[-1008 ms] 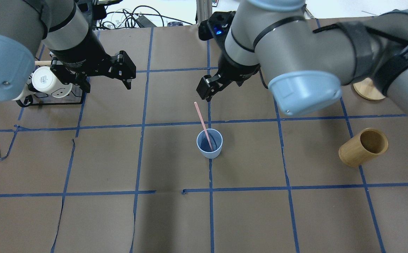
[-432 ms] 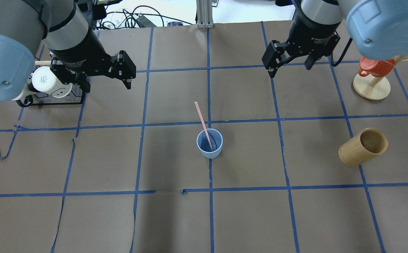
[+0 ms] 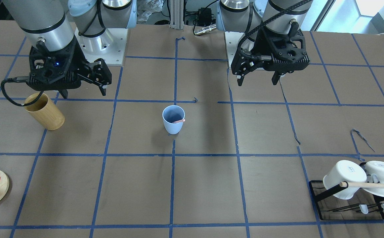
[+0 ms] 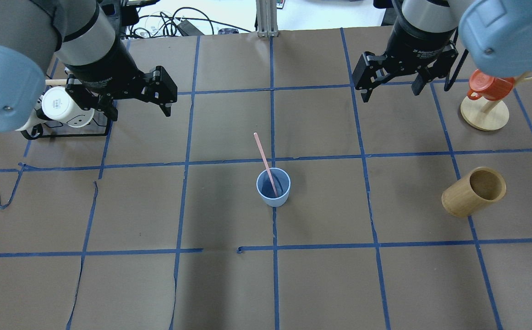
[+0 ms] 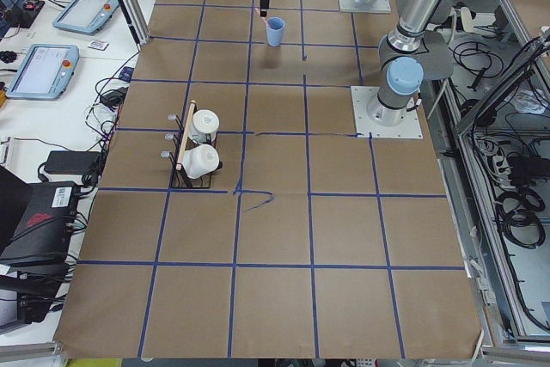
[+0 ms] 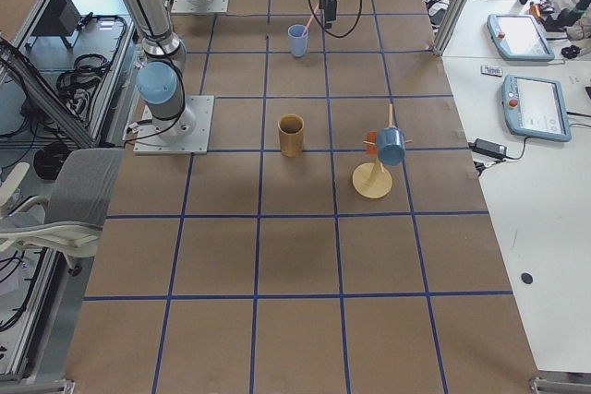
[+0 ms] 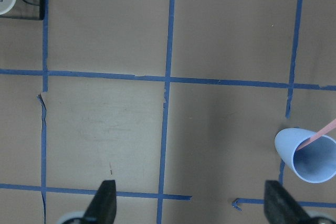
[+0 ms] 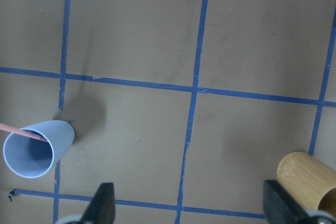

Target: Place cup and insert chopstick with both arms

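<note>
The pale blue cup (image 4: 273,189) stands upright near the table's middle and also shows in the front view (image 3: 173,119). One pale pink chopstick (image 4: 265,160) leans in it, its top tilted toward the far side. My left gripper (image 4: 141,110) hangs open and empty at the back left, well apart from the cup. My right gripper (image 4: 390,94) hangs open and empty at the back right. The left wrist view shows the cup (image 7: 307,153) at the lower right. The right wrist view shows it (image 8: 34,148) at the lower left.
A tan bamboo cylinder (image 4: 473,191) stands upright on the right. A wooden stand (image 4: 484,112) with an orange cup (image 4: 490,87) is at the back right. Two white mugs (image 4: 59,104) hang on a black rack at the back left, under my left arm.
My right arm has swung from just behind the cup to the back right of the table. The left arm, the cup and the chopstick have not moved.
</note>
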### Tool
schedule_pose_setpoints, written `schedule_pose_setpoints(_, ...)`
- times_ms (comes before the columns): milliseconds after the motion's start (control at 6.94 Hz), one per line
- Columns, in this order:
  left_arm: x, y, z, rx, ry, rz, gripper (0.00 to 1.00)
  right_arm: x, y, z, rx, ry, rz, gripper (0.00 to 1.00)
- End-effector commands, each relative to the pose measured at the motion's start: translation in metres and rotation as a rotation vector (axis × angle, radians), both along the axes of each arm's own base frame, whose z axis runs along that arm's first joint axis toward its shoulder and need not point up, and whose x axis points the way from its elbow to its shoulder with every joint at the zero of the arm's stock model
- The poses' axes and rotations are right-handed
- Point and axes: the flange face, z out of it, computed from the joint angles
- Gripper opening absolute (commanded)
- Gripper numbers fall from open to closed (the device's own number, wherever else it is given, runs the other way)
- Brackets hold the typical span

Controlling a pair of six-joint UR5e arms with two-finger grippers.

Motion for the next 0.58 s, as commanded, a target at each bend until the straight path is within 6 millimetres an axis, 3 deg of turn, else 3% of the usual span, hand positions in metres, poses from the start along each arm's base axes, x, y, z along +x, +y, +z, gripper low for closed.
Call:
schedule_pose_setpoints(0, -0.0001, 0.0000, 0.0003, -0.001, 0.001, 0.001, 1.00, -0.0006, 0.0044, 0.0018, 0.006, 0.001, -0.010, 1.00)
schedule_pose_setpoints(432, 0.0000, 0.0001, -0.0005, 0.001, 0.001, 0.001, 1.00, -0.0002, 0.0059, 0.0017, 0.007, -0.003, -0.008, 1.00)
